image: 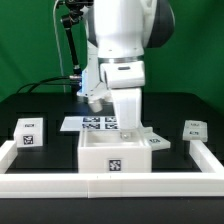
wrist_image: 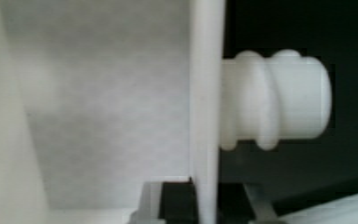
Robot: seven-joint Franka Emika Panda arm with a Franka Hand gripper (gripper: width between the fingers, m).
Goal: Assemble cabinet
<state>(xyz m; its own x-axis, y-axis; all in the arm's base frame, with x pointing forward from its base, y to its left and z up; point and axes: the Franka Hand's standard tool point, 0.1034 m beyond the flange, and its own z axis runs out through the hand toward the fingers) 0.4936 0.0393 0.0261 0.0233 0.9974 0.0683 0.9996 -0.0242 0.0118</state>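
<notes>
Alignment is what the step in hand depends on.

In the exterior view the cabinet [image: 115, 158] is seen as a white box with a tag on its front. It is set at the middle of the desk edge nearest the camera, inside a low white rail [image: 12, 152] that follows that edge and the two side edges. The gripper [image: 131, 127] is lowered at the box's top, and its fingers are hidden there, so their state cannot be read from this view. The marker board [image: 98, 124] lies behind the box, toward the middle of the desk. A small tagged part [image: 30, 132] is placed near the desk edge at the exterior view's left. A second tagged part [image: 193, 129] is placed near the opposite edge. Both are well apart from the box.

In the wrist view the gripper [wrist_image: 202, 205] is shown narrow. Its dark fingers [wrist_image: 158, 205] are pressed on either side of a thin white panel [wrist_image: 202, 90] seen edge-on. A ribbed white peg [wrist_image: 282, 98] stands out from one side of the panel. A broad white face [wrist_image: 69, 110], probably a cabinet wall, is close on the other side.

The panel is judged to be the box's own wall, gripped to move the box. It is best held firmly while the box is slid, and released only once the box is in place. A tilt may jam the box.
</notes>
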